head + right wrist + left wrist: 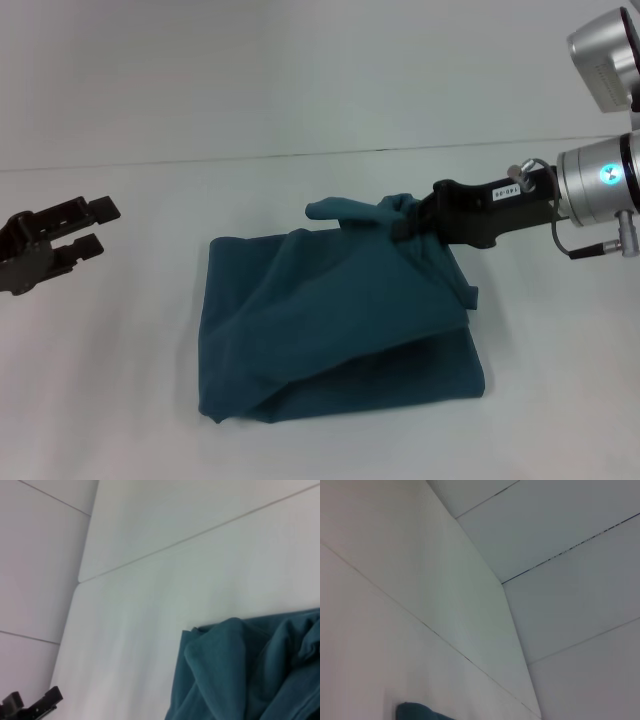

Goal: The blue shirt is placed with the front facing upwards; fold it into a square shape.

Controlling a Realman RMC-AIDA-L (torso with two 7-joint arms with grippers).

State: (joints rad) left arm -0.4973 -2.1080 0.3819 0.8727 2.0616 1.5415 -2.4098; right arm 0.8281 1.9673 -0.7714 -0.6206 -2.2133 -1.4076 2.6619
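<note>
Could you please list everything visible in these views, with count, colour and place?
blue shirt: one, dark teal-blue, partly folded and bunched on the table in front of the robot, one portion lifted at its far right corner.
table: one, white, under the shirt and both arms.
wall: white panels with thin seams, behind the table.
left end effector: one, black, fingers apart, holding nothing, hovering over the table to the left of the shirt, apart from it.
right end effector: one, black on a silver wrist, closed on the raised fold of the shirt at its far right.
</note>
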